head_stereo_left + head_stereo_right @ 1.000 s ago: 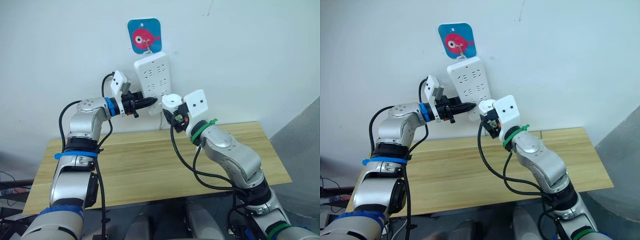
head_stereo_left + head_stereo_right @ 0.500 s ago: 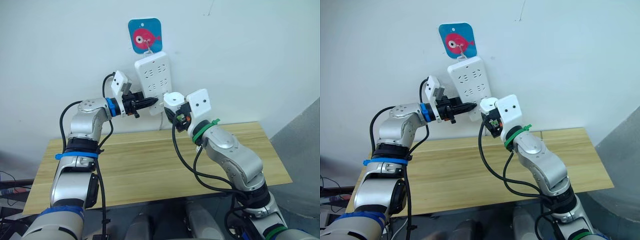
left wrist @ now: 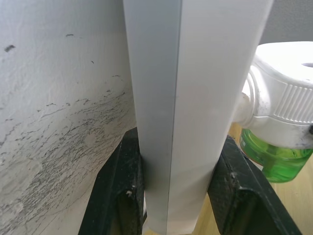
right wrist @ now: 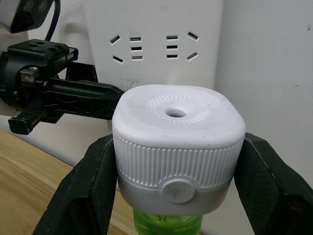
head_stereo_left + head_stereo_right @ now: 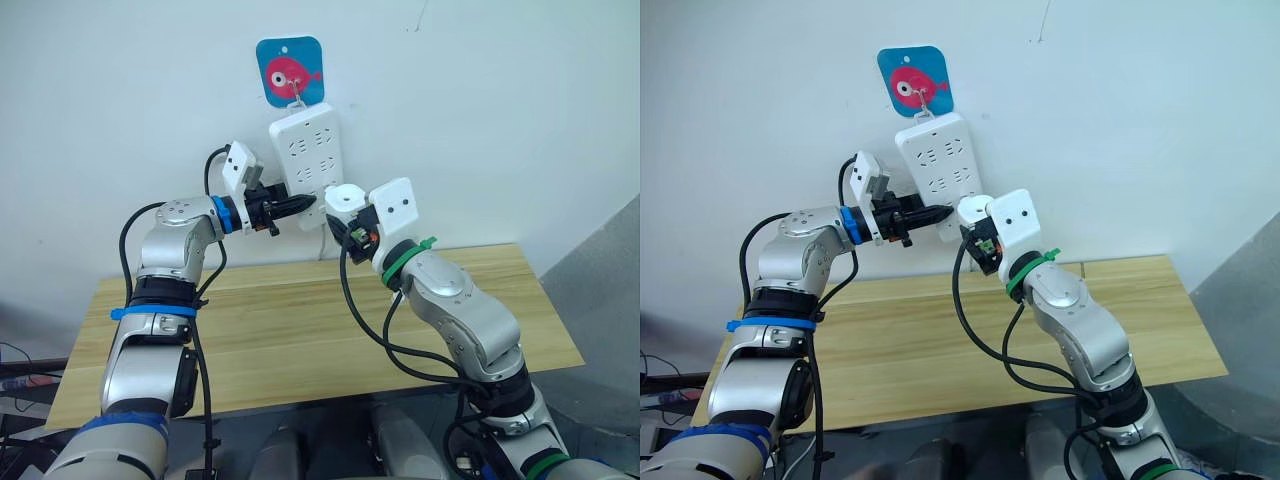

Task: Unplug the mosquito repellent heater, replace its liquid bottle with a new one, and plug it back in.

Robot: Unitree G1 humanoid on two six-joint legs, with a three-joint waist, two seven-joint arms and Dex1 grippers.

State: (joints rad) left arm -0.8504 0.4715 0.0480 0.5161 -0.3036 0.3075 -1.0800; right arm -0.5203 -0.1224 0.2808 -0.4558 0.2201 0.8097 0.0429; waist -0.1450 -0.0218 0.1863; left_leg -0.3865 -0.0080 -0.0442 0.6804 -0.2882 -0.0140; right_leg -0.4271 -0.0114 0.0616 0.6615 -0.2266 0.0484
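While the left end effector point(image 5: 300, 205) stays clamped on the power strip point(image 5: 305, 160), the right end effector point(image 4: 173, 161), clamped on the heater point(image 4: 178, 142), has edged closer to the sockets, so plugging in looks close.

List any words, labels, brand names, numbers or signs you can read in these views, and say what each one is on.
No readable text, brand or number in these views.
Blue wall plaque: a pink fish picture, no lettering.
Power strip: socket slots, no legible marking.
Mosquito repellent heater: a small round embossed mark on its front, too faint to read.
Green bottle under the heater: no label visible.
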